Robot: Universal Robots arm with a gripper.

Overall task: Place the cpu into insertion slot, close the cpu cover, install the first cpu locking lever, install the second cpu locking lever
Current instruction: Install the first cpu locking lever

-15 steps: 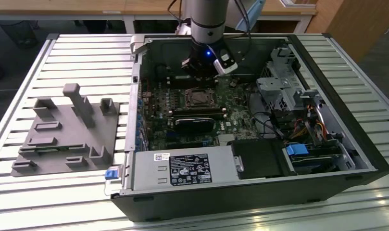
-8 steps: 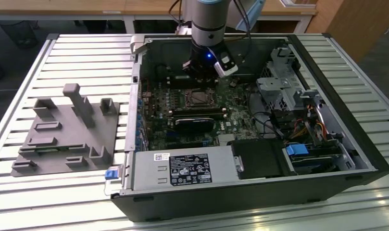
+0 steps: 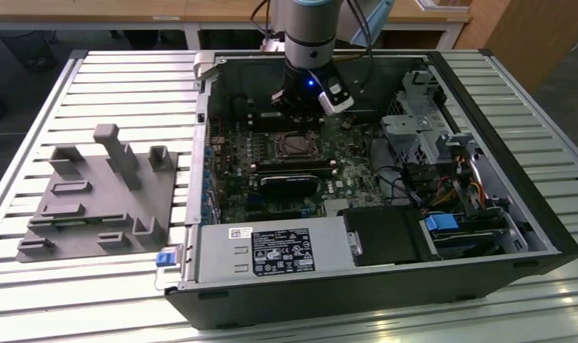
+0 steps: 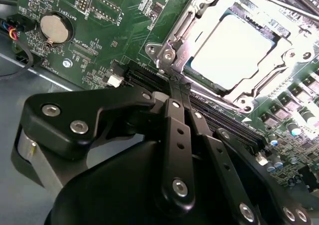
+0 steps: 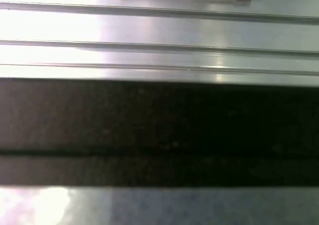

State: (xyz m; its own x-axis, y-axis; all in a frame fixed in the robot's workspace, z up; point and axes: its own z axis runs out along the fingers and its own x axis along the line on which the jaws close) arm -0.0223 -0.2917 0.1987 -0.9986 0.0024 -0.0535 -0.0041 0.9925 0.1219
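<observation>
Pincer (image 4: pixel 179 88) clenched, holding nothing, tips hovering just beside the socket. Cpu (image 4: pixel 232 48) sits in the motherboard (image 4: pixel 99 41) slot with cpu cover (image 4: pixel 187 23) down around it.

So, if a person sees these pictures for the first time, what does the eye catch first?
Probably the open computer case on the slatted table in the exterior view, with the arm reaching down into it. In the second wrist view, the pale cpu lies in its socket with the cpu cover closed around it, and the gripper, fingers together, sits just beside.
</observation>
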